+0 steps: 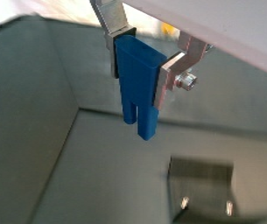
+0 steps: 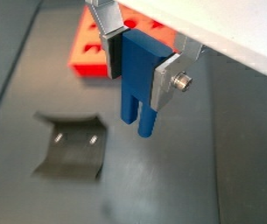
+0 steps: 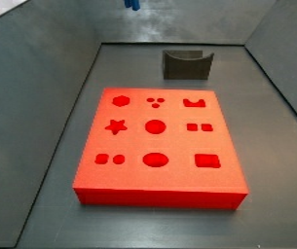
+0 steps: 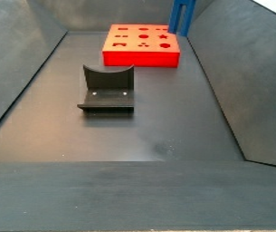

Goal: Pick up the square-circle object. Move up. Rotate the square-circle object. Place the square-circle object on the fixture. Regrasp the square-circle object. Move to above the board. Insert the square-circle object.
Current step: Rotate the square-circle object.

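The gripper was high above the floor, fingers clamped on the square-circle object, prongs hanging down. I'd rotate it slowly before lowering onto the fixture, well clear of the board.

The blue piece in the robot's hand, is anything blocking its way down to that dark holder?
Nothing visible does. The hand holds the blue piece up in the air, and the fixture stands alone on bare floor, apart from the red board.
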Motion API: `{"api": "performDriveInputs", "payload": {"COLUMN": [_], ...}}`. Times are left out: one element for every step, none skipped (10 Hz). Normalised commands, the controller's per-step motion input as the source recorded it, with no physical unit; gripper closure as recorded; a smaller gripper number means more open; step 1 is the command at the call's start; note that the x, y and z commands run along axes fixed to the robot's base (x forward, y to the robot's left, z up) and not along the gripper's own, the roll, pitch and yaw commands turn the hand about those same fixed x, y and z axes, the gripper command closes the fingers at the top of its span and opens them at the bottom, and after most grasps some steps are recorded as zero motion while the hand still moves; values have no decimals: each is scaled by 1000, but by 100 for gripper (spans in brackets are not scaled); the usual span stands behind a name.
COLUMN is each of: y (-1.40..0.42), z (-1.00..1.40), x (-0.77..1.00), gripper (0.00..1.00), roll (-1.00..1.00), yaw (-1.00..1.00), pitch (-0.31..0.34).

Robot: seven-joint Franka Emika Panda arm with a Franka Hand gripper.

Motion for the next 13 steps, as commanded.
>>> {"api": "performDriveInputs", "payload": {"y": [25,19,11,15,12,9,11,10,12,12,13,14,14], "z": [23,32,2,-4,0,-5,-6,-7,-9,-9,-10,-10,-10], "x": [27,61,83,74,58,40,37,36,33,32,31,30,29], "gripper": [100,100,100,100,100,100,100,100,100,100,100,100,100], "roll": [-848,-531,-298,-207,-25,-22,-24,-24,-26,-27,-29,-31,-33], "yaw": [-850,-491,-247,-139,-1000,-1000,-1000,-1000,-1000,-1000,-1000,-1000,-1000], "pitch": [526,439,314,220,25,18,19,20,21,23,24,26,28]}}
